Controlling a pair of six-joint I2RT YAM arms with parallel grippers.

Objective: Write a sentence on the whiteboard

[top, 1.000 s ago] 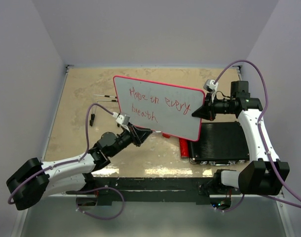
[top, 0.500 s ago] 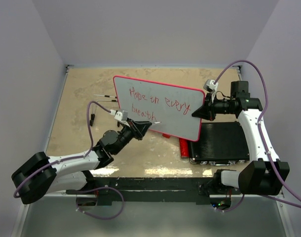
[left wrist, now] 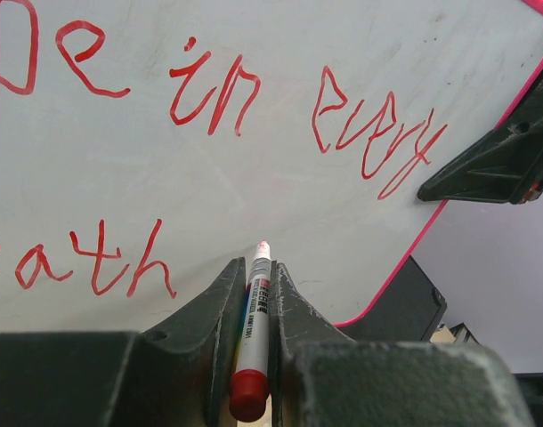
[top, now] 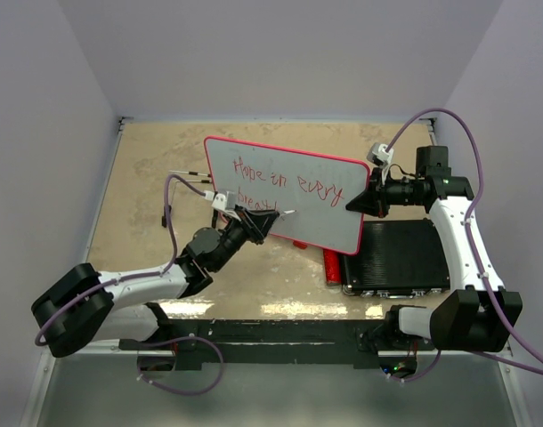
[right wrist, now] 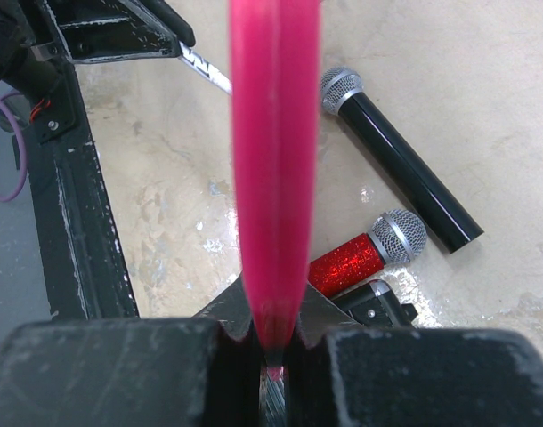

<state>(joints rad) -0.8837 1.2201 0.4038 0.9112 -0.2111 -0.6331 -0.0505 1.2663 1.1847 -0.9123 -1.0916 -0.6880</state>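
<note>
Left wrist: sentence (left wrist: pixel 225 96) "in every"

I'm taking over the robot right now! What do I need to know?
Left hand: shut on the marker, tip by the whiteboard just right of "breath".
Right hand: shut on the whiteboard's right edge, holding it up at a tilt.
Done: the sentence reads "Hope in every breath".
Left: perhaps a full stop, then lay board and marker down.
</note>
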